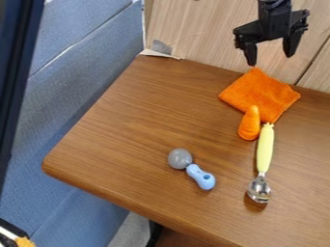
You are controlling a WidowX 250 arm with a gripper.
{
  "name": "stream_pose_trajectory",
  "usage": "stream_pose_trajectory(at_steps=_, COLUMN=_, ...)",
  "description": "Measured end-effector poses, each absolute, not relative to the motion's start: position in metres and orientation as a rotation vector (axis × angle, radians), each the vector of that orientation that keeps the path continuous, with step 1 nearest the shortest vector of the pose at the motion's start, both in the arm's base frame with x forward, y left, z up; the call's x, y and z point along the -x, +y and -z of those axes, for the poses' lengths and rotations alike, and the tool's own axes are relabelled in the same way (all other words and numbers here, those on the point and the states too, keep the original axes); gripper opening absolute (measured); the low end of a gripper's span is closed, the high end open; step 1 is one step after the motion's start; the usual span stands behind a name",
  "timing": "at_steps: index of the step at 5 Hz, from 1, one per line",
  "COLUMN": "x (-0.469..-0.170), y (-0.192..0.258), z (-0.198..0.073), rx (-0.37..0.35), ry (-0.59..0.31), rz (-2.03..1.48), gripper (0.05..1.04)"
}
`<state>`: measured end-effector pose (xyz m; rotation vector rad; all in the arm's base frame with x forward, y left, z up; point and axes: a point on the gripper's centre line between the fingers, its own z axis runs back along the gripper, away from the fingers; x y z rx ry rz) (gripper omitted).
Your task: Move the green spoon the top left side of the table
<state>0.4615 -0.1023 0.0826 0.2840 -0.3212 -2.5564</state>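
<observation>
One rounded front edge of the brown wood-grain table (122, 154) runs slantwise across what I can see, and below it I make out a strip of grey floor (132, 231) and a dark table leg (155, 234). Over at the lower left corner pokes something black and white with an orange patch (24, 242).

On the table's right part lies the green spoon (265, 149), its shiny metal bowl towards the near edge and its pale handle pointing away. Left of it sit a grey ball (180, 158) and a light blue piece (201, 177), end to end. Beside the top of the spoon's handle is an orange carrot (249, 126), its narrow end on a rumpled orange cloth (258, 94).

Along the left stand blue panels (77, 82) with pale seams, and a dark upright frame (16, 72) at the very side. Pale wood boarding (199, 34) closes off the far side, with a whitish torn scrap (159, 54) at the table's far left corner. Above the cloth, in front of that boarding, hangs the black tool (271, 57), fingers spread, grasping nothing.
</observation>
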Motion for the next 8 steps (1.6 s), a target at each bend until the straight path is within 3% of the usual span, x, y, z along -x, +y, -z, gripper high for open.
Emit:
stream_pose_trajectory(at_steps=2, x=-0.440, y=-0.106, z=-0.048, rx=-0.189, ry=-0.248, rz=2.591, gripper=1.000)
stream_pose_trajectory(at_steps=3, x=-0.428, y=-0.118, z=-0.070, rx=-0.255, ry=-0.253, rz=2.611, gripper=1.000)
stream_pose_trajectory(at_steps=5, x=-0.391, y=-0.133, z=-0.081, rx=-0.284, ry=-0.222, rz=2.673, gripper=1.000)
stream_pose_trajectory(at_steps=7, x=-0.370, y=-0.146, z=-0.064, rx=-0.250, ry=-0.165, rz=2.723, gripper=1.000)
stream_pose_trajectory(at_steps=8, x=-0.366, y=-0.143, z=-0.041, rx=-0.177, ry=-0.094, rz=2.724, gripper=1.000)
